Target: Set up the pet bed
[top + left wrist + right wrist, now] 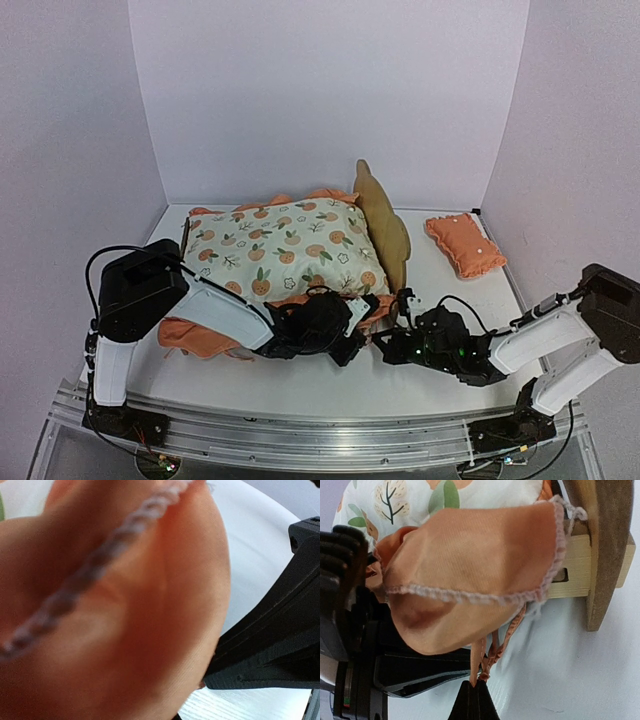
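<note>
A: Top external view first: where is the pet bed (378, 215)?

B: On the white table (300, 385), towards the far side and a little left of centre. Its plywood headboard stands up at the right end. The rest is buried under the orange-print mattress pad (285, 248), which lies across the frame.

A: And the small orange pillow (465, 244)?

B: Flat on the table to the right of the headboard, apart from the bed.

A: What about the arms?

B: Both reach in to the near right corner of the pad. The left gripper (345, 338) comes from the left, and its jaws are closed. Its own camera shows mostly blurred orange cloth right against the lens, so I cannot tell whether any fabric is pinched.

A: And the right gripper (475, 696)?

B: That one is clearer in the right wrist view. Its fingertips are pressed together on a thin orange tie (492, 655) that hangs from under the pad's ruffle (470, 565).

A: Is any bed frame visible there?

B: Yes, the pale side rail (576, 565) meets the headboard (just behind the ruffle's stitched edge).
</note>
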